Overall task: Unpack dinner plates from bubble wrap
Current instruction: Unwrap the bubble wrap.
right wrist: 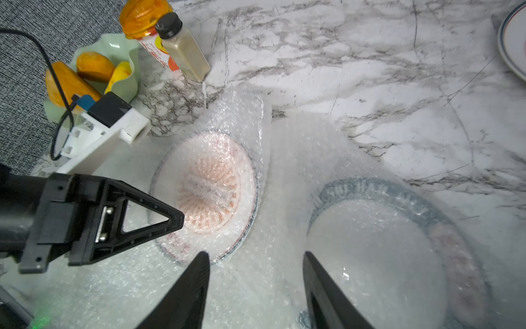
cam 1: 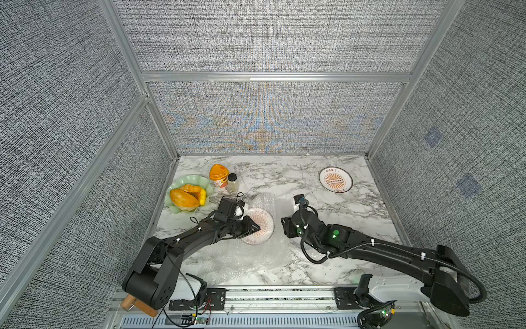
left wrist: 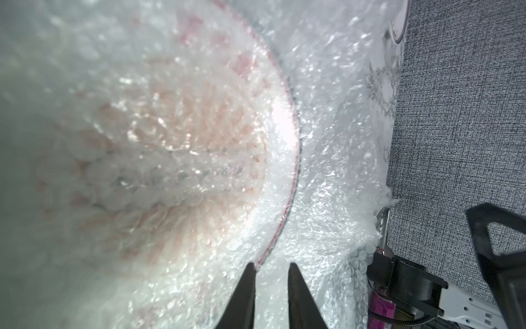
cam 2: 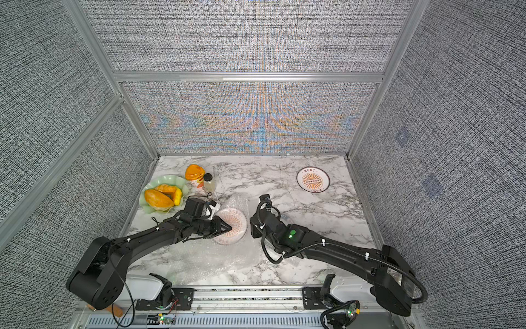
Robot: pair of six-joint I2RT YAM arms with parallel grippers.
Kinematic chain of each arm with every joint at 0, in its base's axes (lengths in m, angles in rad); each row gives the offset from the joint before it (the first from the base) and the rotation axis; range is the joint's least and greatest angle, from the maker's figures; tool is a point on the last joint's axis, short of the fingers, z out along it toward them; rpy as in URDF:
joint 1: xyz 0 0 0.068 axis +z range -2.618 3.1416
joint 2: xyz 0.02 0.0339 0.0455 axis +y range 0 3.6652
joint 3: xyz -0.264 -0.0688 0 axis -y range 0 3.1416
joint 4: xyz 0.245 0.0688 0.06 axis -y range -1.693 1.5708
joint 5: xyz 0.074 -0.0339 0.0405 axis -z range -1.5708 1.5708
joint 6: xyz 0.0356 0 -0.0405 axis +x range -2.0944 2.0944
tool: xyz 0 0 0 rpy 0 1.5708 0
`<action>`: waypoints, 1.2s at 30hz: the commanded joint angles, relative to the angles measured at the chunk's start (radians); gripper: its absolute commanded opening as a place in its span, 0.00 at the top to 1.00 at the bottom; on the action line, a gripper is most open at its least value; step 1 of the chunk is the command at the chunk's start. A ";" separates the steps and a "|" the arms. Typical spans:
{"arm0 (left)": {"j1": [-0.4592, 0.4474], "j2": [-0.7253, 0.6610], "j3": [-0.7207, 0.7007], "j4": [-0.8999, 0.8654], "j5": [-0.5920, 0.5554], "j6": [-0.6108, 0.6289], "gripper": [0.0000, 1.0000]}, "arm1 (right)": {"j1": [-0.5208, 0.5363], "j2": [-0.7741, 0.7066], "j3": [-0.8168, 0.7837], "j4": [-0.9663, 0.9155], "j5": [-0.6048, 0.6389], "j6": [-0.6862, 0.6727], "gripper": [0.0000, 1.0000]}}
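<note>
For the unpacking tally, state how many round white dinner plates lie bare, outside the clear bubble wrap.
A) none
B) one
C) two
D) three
B: only the round white sunburst-centred plate at the far right of the marble table lies bare; the second sunburst plate and the lettered blue-grey-rim plate both show through clear bubble wrap.

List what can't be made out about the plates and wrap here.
- Lettered-rim plate: right arm mostly hides it in both top views; in the right wrist view bubble wrap blurs its lettering.
- Wrapped sunburst plate: left wrist view, blurred by wrap.
- Bare plate: right wrist view, cut off by the edge.
- Left gripper: pinching wrap or not, unclear.
</note>
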 commanded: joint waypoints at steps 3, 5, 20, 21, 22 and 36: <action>0.000 -0.024 0.033 -0.109 -0.010 0.067 0.68 | 0.001 0.027 0.059 -0.069 -0.056 -0.073 0.39; -0.003 -0.036 0.046 -0.152 -0.036 0.088 0.62 | 0.001 0.085 0.120 -0.069 -0.127 -0.072 0.40; -0.055 0.036 0.161 -0.226 -0.169 0.140 0.26 | -0.152 0.334 0.035 0.107 -0.419 0.021 1.00; -0.063 0.056 0.185 -0.226 -0.182 0.141 0.24 | -0.160 0.346 0.031 0.109 -0.433 0.019 1.00; -0.071 0.077 0.207 -0.227 -0.192 0.141 0.23 | -0.165 0.354 0.026 0.114 -0.440 0.021 1.00; -0.138 0.283 0.401 -0.315 -0.314 0.144 0.19 | -0.259 0.377 -0.080 0.230 -0.525 0.067 1.00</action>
